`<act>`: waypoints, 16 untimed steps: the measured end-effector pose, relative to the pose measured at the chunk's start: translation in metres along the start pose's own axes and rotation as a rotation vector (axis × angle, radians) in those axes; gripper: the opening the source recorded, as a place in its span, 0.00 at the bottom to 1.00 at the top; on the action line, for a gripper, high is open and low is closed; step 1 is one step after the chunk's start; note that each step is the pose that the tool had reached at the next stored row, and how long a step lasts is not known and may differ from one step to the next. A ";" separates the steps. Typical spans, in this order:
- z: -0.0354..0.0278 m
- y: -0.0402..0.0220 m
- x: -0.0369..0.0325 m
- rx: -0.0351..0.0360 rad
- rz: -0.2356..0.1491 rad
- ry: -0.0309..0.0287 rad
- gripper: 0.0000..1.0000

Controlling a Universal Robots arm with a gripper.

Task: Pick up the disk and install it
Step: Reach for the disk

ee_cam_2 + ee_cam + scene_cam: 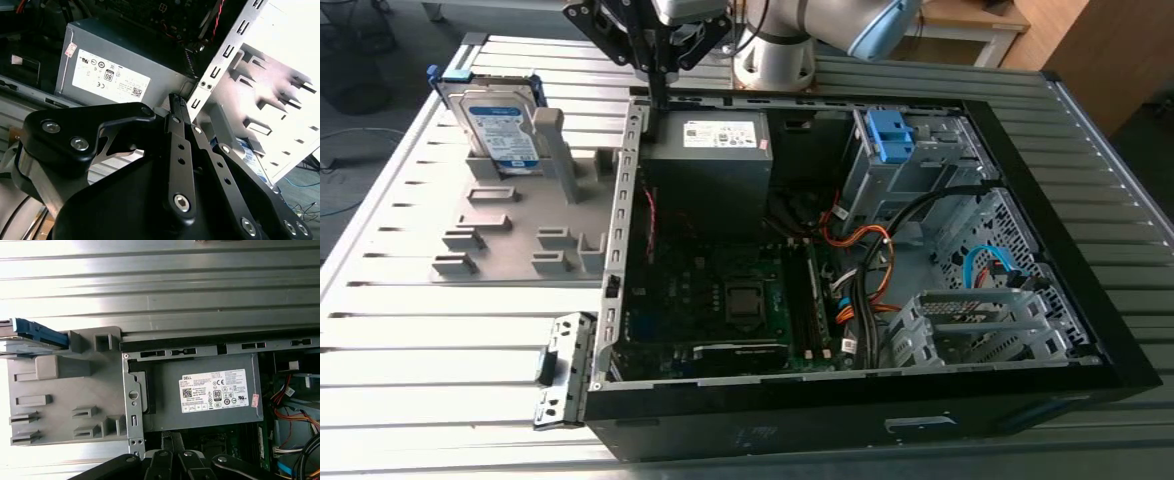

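Tool hangs pinched shut, empty, above the case edge. Disk stands in its holder, upper left of the exterior view. Shut like this, it could topple the disk.

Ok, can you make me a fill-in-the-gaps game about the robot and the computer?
1. The disk stands ____ in the grey holder.
2. Its edge rails are coloured ____.
3. The gripper, near the power supply, holds ____.
Missing words: upright, blue, nothing.
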State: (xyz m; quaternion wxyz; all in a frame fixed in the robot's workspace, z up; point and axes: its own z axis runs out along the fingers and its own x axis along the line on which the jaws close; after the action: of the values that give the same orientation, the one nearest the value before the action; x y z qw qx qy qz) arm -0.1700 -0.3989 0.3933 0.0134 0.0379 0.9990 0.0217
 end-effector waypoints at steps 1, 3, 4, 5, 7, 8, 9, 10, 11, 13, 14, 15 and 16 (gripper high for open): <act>0.0000 -0.0001 0.0008 0.0000 0.000 0.0000 0.11; -0.0001 -0.0002 0.0026 0.0000 0.000 0.0000 0.11; -0.0001 -0.0003 0.0035 0.0000 0.000 0.0000 0.11; -0.0001 -0.0003 0.0045 0.0000 0.000 0.0000 0.11; -0.0002 -0.0005 0.0063 0.0001 0.000 0.0000 0.11; -0.0002 -0.0005 0.0072 0.0001 0.000 0.0000 0.11; -0.0002 -0.0006 0.0080 0.0001 0.000 0.0000 0.11; -0.0003 -0.0007 0.0089 0.0000 0.000 0.0000 0.11; -0.0003 -0.0007 0.0097 0.0000 0.000 0.0000 0.11; -0.0003 -0.0009 0.0115 0.0000 0.000 0.0000 0.11; -0.0004 -0.0009 0.0124 0.0000 0.000 0.0000 0.11; -0.0004 -0.0010 0.0134 0.0001 0.000 0.0000 0.11; -0.0004 -0.0011 0.0143 0.0000 0.000 0.0000 0.11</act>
State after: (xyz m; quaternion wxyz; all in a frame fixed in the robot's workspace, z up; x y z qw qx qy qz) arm -0.1843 -0.3989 0.3933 0.0134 0.0379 0.9990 0.0217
